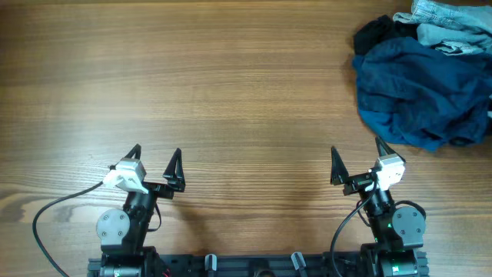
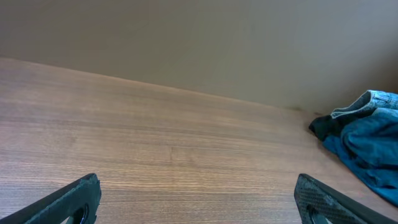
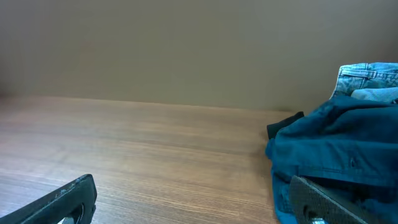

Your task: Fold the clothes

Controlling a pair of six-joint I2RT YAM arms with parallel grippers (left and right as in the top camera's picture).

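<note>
A heap of clothes lies at the table's far right corner: a crumpled dark blue garment (image 1: 419,88) on top, light denim (image 1: 450,23) and a black piece (image 1: 374,32) behind it. The heap also shows in the left wrist view (image 2: 367,146) and the right wrist view (image 3: 336,152). My left gripper (image 1: 156,165) is open and empty near the front edge, far left of the heap. My right gripper (image 1: 359,163) is open and empty, just in front of the heap and apart from it. Both sets of fingertips show spread wide in the wrist views (image 2: 199,199) (image 3: 199,199).
The wooden table (image 1: 215,92) stretches bare from the left edge to the heap. A plain wall (image 2: 186,37) stands behind the table's far edge. The arm bases (image 1: 254,261) sit at the front edge.
</note>
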